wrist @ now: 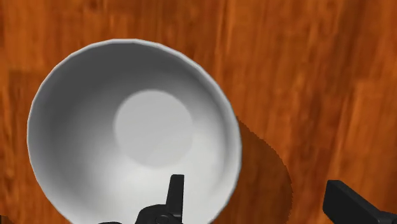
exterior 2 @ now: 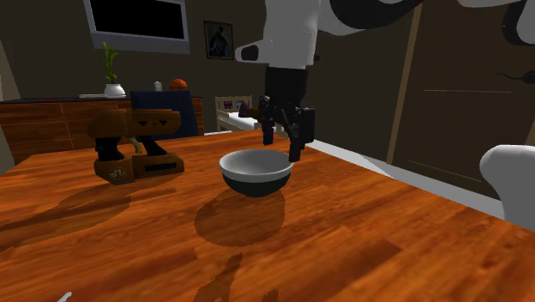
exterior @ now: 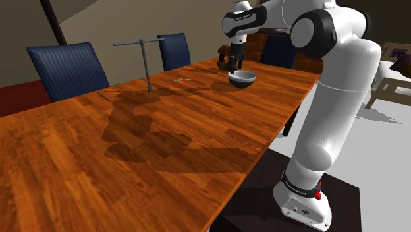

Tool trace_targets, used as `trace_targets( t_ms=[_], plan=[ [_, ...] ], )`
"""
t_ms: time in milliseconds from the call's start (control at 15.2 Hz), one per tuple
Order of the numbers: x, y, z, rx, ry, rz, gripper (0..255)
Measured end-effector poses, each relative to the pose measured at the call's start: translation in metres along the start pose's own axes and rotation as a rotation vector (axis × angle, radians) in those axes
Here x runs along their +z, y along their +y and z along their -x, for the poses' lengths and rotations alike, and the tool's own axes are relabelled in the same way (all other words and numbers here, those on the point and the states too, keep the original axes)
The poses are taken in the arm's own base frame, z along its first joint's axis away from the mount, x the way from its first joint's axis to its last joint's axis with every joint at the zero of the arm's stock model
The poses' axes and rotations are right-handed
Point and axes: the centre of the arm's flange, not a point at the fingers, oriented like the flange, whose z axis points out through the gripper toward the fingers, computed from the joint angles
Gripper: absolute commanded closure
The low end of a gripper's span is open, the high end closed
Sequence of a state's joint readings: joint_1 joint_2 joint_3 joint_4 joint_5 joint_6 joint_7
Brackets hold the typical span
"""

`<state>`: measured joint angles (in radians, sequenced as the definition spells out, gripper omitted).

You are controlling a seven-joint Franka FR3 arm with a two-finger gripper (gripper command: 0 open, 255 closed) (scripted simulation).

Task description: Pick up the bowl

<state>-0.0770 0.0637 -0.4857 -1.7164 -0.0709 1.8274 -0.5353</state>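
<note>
I find no text, number or brand that I can read. My arm has a dark band near the wrist, and on it stands a line of small pale letters, but I cannot tell them. The foot of the arm carries small marks, also too small to read. In the second exterior view, the orange tool on the table has a pale logo on its base, which I cannot read either.
</note>
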Motion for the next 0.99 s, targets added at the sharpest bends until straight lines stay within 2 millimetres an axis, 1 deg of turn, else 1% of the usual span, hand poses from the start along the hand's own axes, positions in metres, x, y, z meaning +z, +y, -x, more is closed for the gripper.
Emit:
trace_targets(
  t_ms=[396, 528, 594, 990],
  plan=[
    [0.032, 0.003, -0.005, -0.005, -0.002, 0.003, 0],
    [0.037, 0.002, -0.004, -0.005, -0.002, 0.003, 0],
    [0.038, 0.002, -0.005, -0.005, -0.002, 0.004, 255],
    [0.039, 0.002, -0.005, -0.005, -0.001, 0.004, 255]
  ],
)
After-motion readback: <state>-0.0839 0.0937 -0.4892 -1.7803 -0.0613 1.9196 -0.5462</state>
